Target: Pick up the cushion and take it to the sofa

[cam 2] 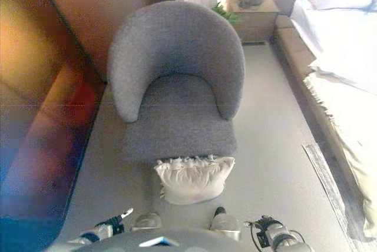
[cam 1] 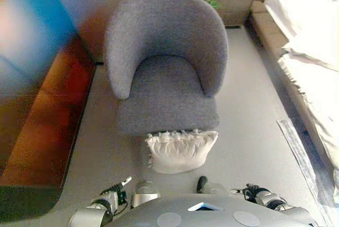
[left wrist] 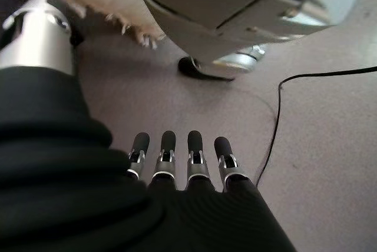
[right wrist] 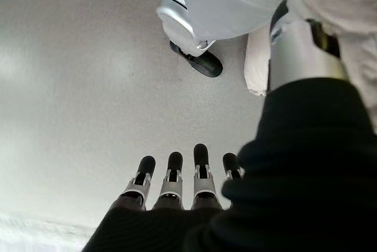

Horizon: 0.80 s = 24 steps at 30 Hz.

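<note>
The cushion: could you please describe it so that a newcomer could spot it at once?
Find the big grey armchair in the middle of the room. On the floor against its front edge lies the cushion. It is the only small, cream-white, frilly-edged thing there; the bed stands far to the right.

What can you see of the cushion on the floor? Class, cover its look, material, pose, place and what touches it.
The cushion is cream-white, plump and soft-looking, apparently fabric, with a ruffled, tufted fringe along its top edge. It stands on its lower edge on the pale grey floor, leaning against the front of the grey upholstered armchair, roughly centred below the seat. Only the floor and the chair touch it. Neither hand holds it: the left hand and right hand hang open over the floor.
</note>
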Tool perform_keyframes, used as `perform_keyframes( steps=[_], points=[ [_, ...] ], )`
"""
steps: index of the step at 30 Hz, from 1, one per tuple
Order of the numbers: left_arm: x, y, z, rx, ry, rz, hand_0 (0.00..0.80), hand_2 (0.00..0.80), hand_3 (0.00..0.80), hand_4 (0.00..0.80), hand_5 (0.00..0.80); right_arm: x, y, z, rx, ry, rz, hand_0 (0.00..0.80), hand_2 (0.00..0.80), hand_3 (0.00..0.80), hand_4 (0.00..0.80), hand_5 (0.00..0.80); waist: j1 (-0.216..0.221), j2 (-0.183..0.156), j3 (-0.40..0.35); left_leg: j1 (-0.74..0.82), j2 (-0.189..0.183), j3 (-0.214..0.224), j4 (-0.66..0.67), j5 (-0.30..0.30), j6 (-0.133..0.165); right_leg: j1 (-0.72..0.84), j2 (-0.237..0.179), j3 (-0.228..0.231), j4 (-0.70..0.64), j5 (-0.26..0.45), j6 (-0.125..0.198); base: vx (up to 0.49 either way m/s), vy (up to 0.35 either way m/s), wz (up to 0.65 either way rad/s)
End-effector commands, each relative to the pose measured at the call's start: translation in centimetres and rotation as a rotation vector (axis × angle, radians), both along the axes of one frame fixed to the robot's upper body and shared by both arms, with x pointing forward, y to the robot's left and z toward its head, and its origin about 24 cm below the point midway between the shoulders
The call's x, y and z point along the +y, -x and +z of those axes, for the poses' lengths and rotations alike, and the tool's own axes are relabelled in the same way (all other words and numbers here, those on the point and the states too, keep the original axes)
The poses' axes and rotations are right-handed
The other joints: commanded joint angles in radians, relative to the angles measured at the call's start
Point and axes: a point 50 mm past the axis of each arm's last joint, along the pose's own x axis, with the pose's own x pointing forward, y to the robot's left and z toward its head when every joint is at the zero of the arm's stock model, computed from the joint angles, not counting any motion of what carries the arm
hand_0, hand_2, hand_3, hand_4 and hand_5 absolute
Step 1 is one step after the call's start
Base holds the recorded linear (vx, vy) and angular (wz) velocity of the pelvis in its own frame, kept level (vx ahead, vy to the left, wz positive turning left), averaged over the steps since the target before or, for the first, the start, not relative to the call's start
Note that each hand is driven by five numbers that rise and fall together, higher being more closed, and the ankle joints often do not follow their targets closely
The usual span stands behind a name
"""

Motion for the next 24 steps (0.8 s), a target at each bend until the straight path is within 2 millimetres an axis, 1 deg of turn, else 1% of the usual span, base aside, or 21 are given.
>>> perform_keyframes(
  steps=[1,3,4,6,8,11,13,15,18,20,21,22,23,24],
  points=[
    [1.6,-2.8,1.0,-0.106,-0.063,0.019,0.000,0.000,0.000,0.000,0.000,0.9,-4.2,0.9,-0.142,0.021,-0.049,0.000,0.000,0.000,0.000,0.000,0.023,-0.040,0.105,-0.050,0.013,0.007,-0.022,0.038,0.013,0.037,-0.043,0.005,-0.003,-0.009,0.018,-0.052,0.078,0.14],
    [1.7,-3.0,1.1,-0.120,-0.076,-0.023,0.000,0.000,0.000,0.000,0.000,1.0,-4.9,1.1,-0.213,0.021,-0.078,0.000,0.000,0.000,0.000,0.000,0.025,-0.041,0.119,-0.050,0.006,0.001,-0.039,0.032,0.017,0.026,-0.046,0.002,0.007,-0.009,0.019,0.074,0.077,0.24],
    [1.8,-3.6,1.3,-0.145,-0.078,-0.044,0.000,0.000,0.000,0.000,0.000,1.1,-5.6,1.4,-0.267,0.023,-0.077,0.000,0.000,0.000,0.000,0.000,0.024,-0.042,0.130,-0.063,0.002,-0.001,-0.031,0.026,0.017,0.012,-0.049,0.005,0.019,-0.011,0.020,0.056,0.030,0.23],
    [1.9,-5.8,2.1,-0.237,-0.093,-0.059,0.000,0.000,0.000,0.000,0.000,1.5,-7.9,2.4,-0.395,0.029,-0.075,0.000,0.000,0.000,0.000,0.000,0.020,-0.045,0.169,-0.121,-0.003,-0.012,0.005,0.016,0.018,-0.061,-0.055,0.019,0.064,-0.011,0.021,-0.083,-0.015,0.06],
    [1.9,-8.5,3.2,-0.341,-0.112,-0.058,0.000,0.000,0.000,0.000,0.000,1.8,-10.5,3.8,-0.514,0.047,-0.059,0.000,0.000,0.000,0.000,0.000,0.011,-0.046,0.213,-0.188,-0.010,-0.022,0.051,0.006,0.024,-0.142,-0.064,0.031,0.112,-0.005,0.022,-0.123,0.003,0.00],
    [1.4,-12.4,5.1,-0.459,-0.142,-0.079,0.000,0.000,0.000,0.000,0.000,2.4,-14.6,6.3,-0.655,0.093,-0.047,0.000,0.000,0.000,0.000,0.000,-0.006,-0.039,0.271,-0.287,-0.020,-0.031,0.101,-0.004,0.027,-0.259,-0.078,0.051,0.156,0.008,0.027,-0.114,0.071,0.00],
    [1.0,-14.6,6.5,-0.542,-0.170,-0.066,0.000,0.000,0.000,0.000,0.000,2.6,-16.9,8.1,-0.742,0.137,-0.029,0.000,0.000,0.000,0.000,0.000,-0.015,-0.034,0.303,-0.332,-0.026,-0.030,0.109,-0.004,0.029,-0.315,-0.081,0.061,0.172,0.015,0.032,-0.107,0.087,-0.05],
    [0.7,-16.6,7.9,-0.624,-0.195,-0.057,0.000,0.000,0.000,0.000,0.000,2.7,-18.7,9.9,-0.821,0.166,-0.022,0.000,0.000,0.000,0.000,0.000,-0.024,-0.031,0.332,-0.367,-0.033,-0.029,0.111,-0.001,0.032,-0.357,-0.080,0.068,0.180,0.020,0.037,-0.123,0.066,-0.07],
    [0.0,-20.2,11.1,-0.788,-0.239,-0.052,0.000,0.000,0.000,0.000,0.000,2.7,-21.9,13.5,-0.968,0.210,-0.019,0.000,0.000,0.000,0.000,0.000,-0.037,-0.029,0.383,-0.439,-0.043,-0.025,0.121,0.009,0.036,-0.436,-0.085,0.070,0.198,0.032,0.044,-0.158,0.034,-0.05],
    [-0.3,-22.1,13.1,-0.867,-0.254,-0.021,0.000,0.000,0.000,0.000,0.000,2.4,-23.3,15.6,-1.041,0.242,-0.017,0.000,0.000,0.000,0.000,0.000,-0.041,-0.028,0.400,-0.492,-0.046,-0.024,0.127,0.017,0.038,-0.489,-0.084,0.069,0.211,0.036,0.044,-0.105,0.017,-0.06],
    [0.7,-22.8,14.5,-0.922,-0.347,-0.051,0.000,0.000,0.000,0.000,0.000,2.0,-23.9,16.6,-1.075,0.268,-0.019,0.000,0.000,0.000,0.000,0.000,-0.047,-0.023,0.400,-0.520,-0.045,-0.021,0.130,0.022,0.036,-0.521,-0.077,0.070,0.221,0.035,0.042,-0.069,0.024,0.01],
    [1.5,-23.3,15.3,-0.951,-0.354,-0.031,0.000,0.000,0.000,0.000,0.000,1.6,-24.3,17.4,-1.101,0.285,-0.023,0.000,0.000,0.000,0.000,0.000,-0.051,-0.023,0.400,-0.538,-0.046,-0.021,0.132,0.026,0.035,-0.540,-0.075,0.072,0.225,0.037,0.041,-0.040,0.031,0.02],
    [1.8,-23.7,15.9,-1.004,-0.273,0.022,0.000,0.000,0.000,0.000,0.000,1.5,-24.6,18.1,-1.125,0.302,-0.025,0.000,0.000,0.000,0.000,0.000,-0.052,-0.021,0.400,-0.560,-0.044,-0.024,0.138,0.023,0.032,-0.564,-0.074,0.073,0.235,0.033,0.043,-0.040,-0.001,0.00],
    [1.6,-23.9,15.9,-0.975,-0.292,0.027,0.000,0.000,0.000,0.000,0.000,1.5,-24.8,18.6,-1.147,0.308,-0.032,0.000,0.000,0.000,0.000,0.000,-0.055,-0.023,0.400,-0.585,-0.044,-0.026,0.144,0.021,0.033,-0.589,-0.070,0.076,0.242,0.030,0.041,-0.053,-0.028,-0.02]
  ],
)
